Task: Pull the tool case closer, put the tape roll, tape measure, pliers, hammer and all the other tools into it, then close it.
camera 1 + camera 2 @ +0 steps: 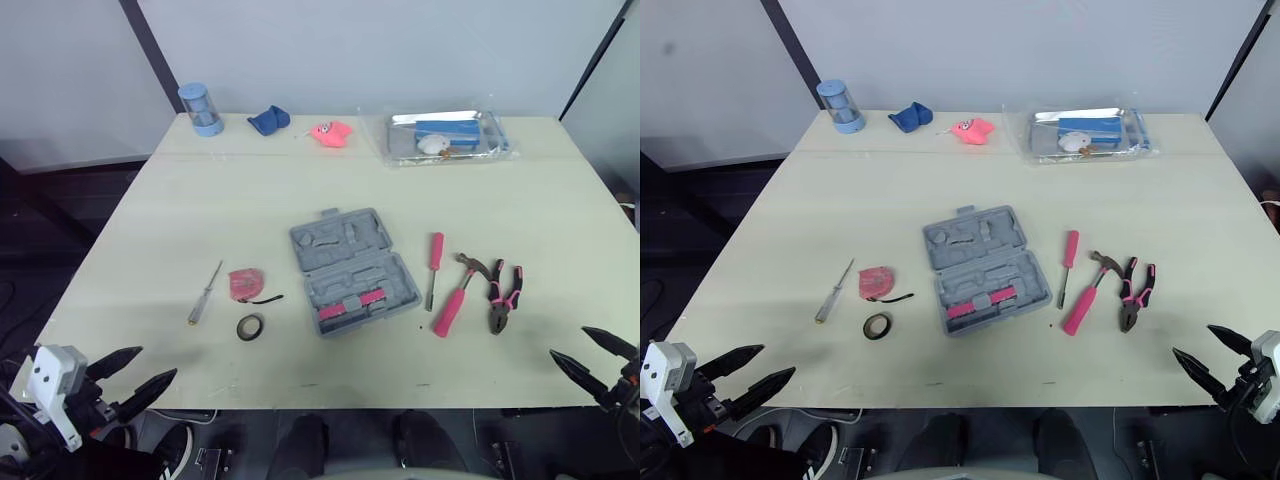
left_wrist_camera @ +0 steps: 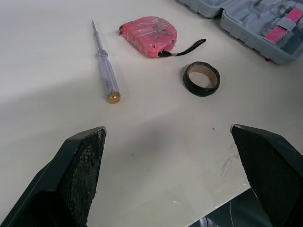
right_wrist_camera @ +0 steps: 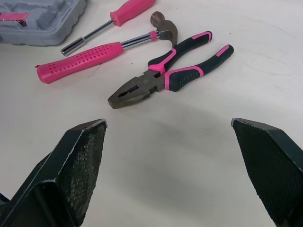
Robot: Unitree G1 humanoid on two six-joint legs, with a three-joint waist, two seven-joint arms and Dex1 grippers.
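Left eye view: one tool case, one hammer, one pliers; left gripper, right gripper both spread.

Looking like a robot test lab: a plain pale surface is standing before bare grey partition walls w/ dark frames. Hammer, pliers & other hand tools are lying staged around an open grey tool case, w/ a blue canister & clear plastic bag sitting at the far edge.

Pliers lie on the table beside the pink-handled hammer, beyond the right gripper's 2 spread fingers.
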